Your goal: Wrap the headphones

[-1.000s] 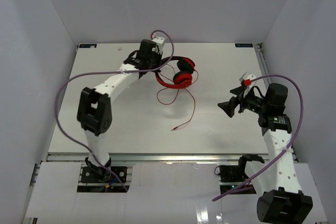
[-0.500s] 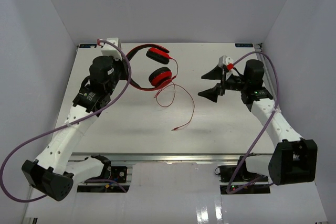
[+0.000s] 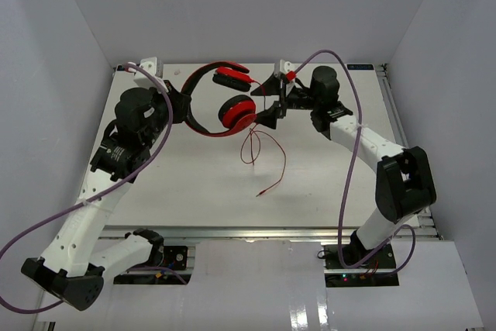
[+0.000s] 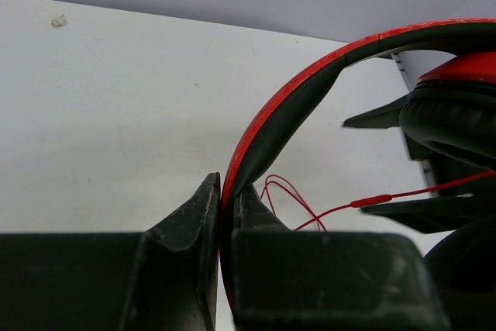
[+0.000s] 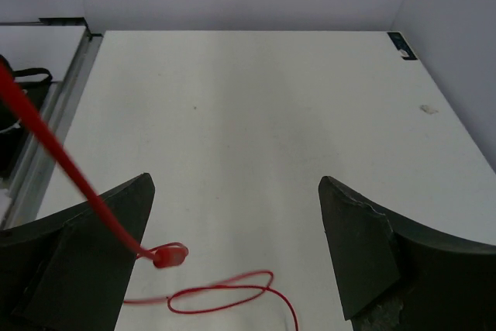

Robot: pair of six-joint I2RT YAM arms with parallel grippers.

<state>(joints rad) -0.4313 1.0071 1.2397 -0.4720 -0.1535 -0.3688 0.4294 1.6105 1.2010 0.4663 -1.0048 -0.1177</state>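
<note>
The red headphones (image 3: 232,112) hang off the table at the back centre, held by their headband (image 3: 194,91). My left gripper (image 3: 184,106) is shut on that headband (image 4: 310,91), which is pinched between its jaws (image 4: 225,191). Just right of the ear cups, my right gripper (image 3: 269,98) stands open with one finger on each side of the thin red cable (image 3: 263,91). The cable (image 5: 46,145) crosses the left finger in the right wrist view. Its loops (image 3: 252,145) lie on the table, and its plug (image 3: 260,193) points toward the front.
White walls close in the table on three sides. A metal rail (image 3: 387,94) runs along the table's right edge. Thick purple arm cables (image 3: 349,160) arc over both arms.
The left arm has lifted the headphones and carried them left. The right gripper has swung from the right side of the table to the ear cups, around the cable.
</note>
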